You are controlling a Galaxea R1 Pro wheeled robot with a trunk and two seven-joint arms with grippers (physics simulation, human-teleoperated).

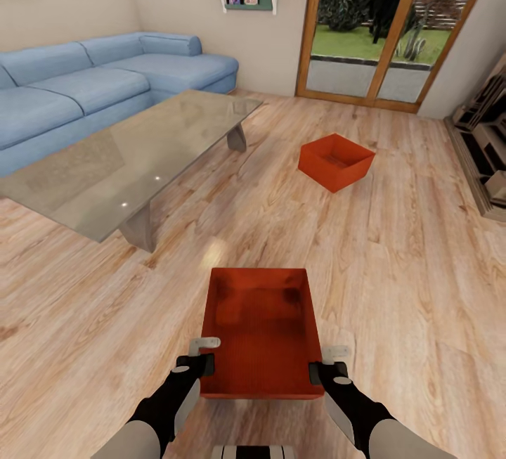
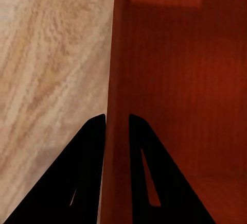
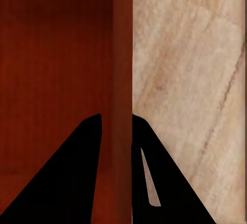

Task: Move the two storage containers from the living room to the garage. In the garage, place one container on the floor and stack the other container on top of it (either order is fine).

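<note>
A red-orange storage container (image 1: 260, 329) hangs just in front of me over the living room's light wood planks, held by both arms. My left gripper (image 1: 205, 365) is shut on its left wall (image 2: 117, 80), one finger (image 2: 85, 172) outside and one inside. On the opposite side my right gripper (image 1: 315, 372) is shut on the right wall (image 3: 122, 69) in the same way. The second storage container (image 1: 336, 162) rests on the planks farther off to the right, near the glass doors, with its open top facing up.
A glass coffee table (image 1: 133, 157) stands ahead to the left, with a blue sectional sofa (image 1: 91, 86) behind it. Wood-framed glass doors (image 1: 386, 30) are at the back right. Dark shelving (image 1: 488, 143) lines the right wall. Open plank floor lies between the two containers.
</note>
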